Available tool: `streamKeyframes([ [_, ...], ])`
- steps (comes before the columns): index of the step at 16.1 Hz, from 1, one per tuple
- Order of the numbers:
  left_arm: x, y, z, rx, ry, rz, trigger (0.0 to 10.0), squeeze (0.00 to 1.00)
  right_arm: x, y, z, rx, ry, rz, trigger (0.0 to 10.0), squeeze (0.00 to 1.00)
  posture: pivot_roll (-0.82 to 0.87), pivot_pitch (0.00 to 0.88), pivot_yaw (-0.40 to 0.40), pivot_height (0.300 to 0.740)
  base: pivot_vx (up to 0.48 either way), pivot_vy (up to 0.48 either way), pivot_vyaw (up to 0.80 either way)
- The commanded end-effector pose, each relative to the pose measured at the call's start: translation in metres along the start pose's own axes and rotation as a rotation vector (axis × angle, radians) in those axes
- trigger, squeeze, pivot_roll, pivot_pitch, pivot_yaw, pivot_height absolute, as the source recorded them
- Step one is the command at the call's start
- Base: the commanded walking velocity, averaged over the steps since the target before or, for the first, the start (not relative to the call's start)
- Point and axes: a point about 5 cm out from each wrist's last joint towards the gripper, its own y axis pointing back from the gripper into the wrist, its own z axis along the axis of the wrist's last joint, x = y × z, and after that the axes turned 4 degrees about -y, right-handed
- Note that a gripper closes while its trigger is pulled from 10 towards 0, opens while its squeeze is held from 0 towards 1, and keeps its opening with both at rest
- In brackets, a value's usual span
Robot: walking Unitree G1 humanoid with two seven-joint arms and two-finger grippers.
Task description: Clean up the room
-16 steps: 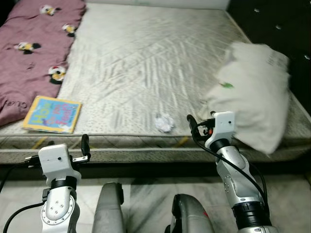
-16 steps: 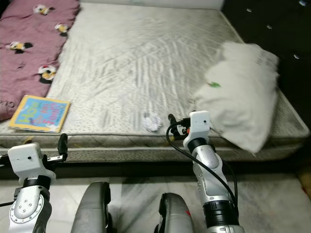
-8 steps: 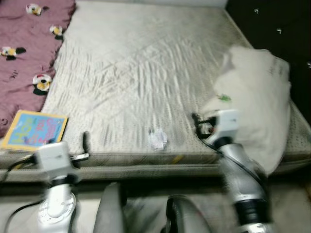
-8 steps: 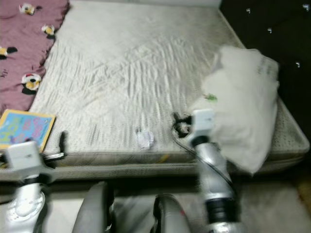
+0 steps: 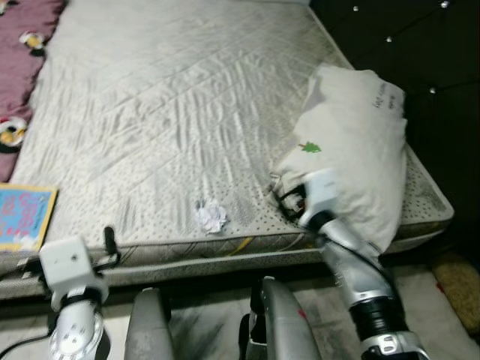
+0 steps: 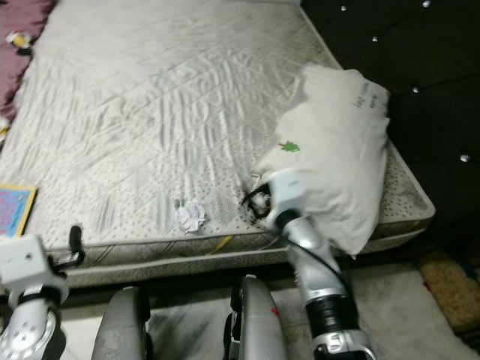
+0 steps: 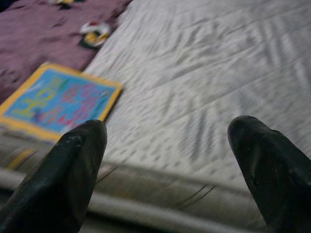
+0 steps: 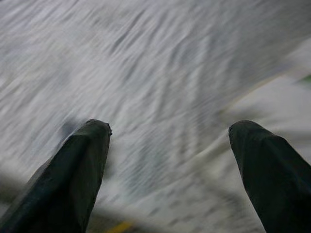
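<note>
Quilted grey mattress [image 5: 172,97] serves as the landmark. At its right edge lies a white pillow [image 5: 352,165], soft, light and bulky, best pinched at its near corner. Close by that corner hovers the right gripper [image 8: 167,160], fingers spread wide and empty. Near the front edge sits a crumpled paper wad [image 5: 211,216], featherlight. At the left front, beside the book [image 7: 56,99], the left gripper [image 7: 165,165] also gapes. Since a second ago the camera has swung rightward.

Right gripper [image 5: 279,201] seemingly nearer pillow [image 5: 352,142].
</note>
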Motion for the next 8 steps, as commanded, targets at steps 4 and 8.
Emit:
streamKeyframes([
  [4,0.016,0.019,-0.001,0.049,-0.051,0.066,10.0,0.0,0.021,-0.012,-0.007,0.098,0.064,0.191,10.0,0.0,0.14,0.255,-0.129,0.621,0.0,0.0,0.0],
  [8,0.031,0.036,0.002,0.067,-0.077,0.113,10.0,0.0,0.046,-0.02,-0.022,0.171,0.055,0.322,10.0,0.0,0.19,0.282,-0.14,0.597,0.0,0.0,0.0],
])
